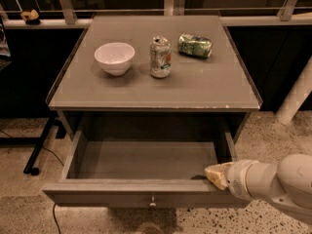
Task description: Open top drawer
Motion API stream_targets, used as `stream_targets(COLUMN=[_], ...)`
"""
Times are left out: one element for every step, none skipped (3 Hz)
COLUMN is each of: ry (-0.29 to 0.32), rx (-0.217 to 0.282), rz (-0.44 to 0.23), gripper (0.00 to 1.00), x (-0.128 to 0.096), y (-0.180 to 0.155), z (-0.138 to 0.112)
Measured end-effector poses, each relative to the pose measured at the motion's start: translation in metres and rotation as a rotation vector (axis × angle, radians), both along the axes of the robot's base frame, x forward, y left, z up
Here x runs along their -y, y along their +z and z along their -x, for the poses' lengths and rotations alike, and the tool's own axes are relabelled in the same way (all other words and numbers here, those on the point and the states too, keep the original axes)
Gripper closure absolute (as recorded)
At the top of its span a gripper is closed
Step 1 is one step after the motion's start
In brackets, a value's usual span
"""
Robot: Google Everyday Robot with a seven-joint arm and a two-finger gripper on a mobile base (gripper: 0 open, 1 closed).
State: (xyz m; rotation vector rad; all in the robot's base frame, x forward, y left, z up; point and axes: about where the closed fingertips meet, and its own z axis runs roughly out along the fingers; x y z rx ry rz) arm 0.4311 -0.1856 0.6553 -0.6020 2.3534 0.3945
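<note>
The top drawer point(122, 191) of the grey cabinet stands pulled far out toward the camera. Its flat front has a small round metal knob point(152, 202) at the centre, and its deep grey box shows empty inside. My gripper point(214, 174) comes in from the lower right on a white arm. Its tan tip rests at the right end of the drawer's front rim, just inside the box. The lower drawers are hidden beneath the open one.
On the cabinet top point(204, 89) stand a white bowl point(114, 57), an upright drink can point(160, 57) and a green can lying on its side point(195, 45). A dark stand leg point(39, 147) is on the floor at left, a white post point(296, 94) at right.
</note>
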Motion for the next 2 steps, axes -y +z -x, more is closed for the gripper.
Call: stream_targets(ry=[-0.026,-0.061], rx=[-0.024,-0.016], rz=[-0.040,-0.063], gripper=[1.00,1.00], x=[0.0060,0.0128], y=[-0.0019,0.0010], z=[0.0199,0.0298])
